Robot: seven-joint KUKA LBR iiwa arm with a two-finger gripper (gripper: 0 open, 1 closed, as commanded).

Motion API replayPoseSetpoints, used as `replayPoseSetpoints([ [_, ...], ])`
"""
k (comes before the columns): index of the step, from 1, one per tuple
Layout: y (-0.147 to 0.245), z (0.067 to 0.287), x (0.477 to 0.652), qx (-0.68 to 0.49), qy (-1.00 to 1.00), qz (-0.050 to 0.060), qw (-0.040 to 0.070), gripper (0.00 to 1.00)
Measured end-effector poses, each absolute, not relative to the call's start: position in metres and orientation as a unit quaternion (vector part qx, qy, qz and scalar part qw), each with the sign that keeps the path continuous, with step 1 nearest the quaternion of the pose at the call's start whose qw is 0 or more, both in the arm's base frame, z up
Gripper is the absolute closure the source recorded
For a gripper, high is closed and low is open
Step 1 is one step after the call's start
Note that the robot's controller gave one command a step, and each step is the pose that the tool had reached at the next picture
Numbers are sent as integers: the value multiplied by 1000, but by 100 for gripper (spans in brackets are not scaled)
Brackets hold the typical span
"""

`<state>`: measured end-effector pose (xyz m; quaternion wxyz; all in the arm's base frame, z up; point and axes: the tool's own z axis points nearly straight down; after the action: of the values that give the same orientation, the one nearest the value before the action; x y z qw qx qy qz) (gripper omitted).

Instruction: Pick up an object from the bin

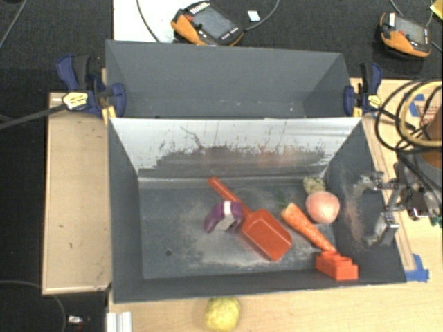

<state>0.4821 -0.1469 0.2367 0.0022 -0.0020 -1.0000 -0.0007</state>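
My gripper point(372, 209) hangs over the bin's right sloping wall, open, with nothing between its fingers. Nearest to it, just to its left, lies a pale pink round onion-like ball point(322, 206). An orange carrot point(306, 227) lies slantwise against that ball. A red-orange toy brick point(337, 265) sits in the front right corner, below and left of the gripper. A small pale green lump point(314, 184) rests behind the ball near the back wall.
In the middle of the bin floor lies an orange scoop point(261, 232) with its handle pointing to the back left. A purple and white piece point(223, 216) lies against the scoop's left side. The arm and its cables stand at the right rim.
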Motion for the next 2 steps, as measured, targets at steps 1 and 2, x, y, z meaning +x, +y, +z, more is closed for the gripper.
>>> replayPoseSetpoints([
  [1,-146,241,484,1,-1000,0,-2,0],
  [2,-112,125,520,-87,-996,0,-5,0],
])
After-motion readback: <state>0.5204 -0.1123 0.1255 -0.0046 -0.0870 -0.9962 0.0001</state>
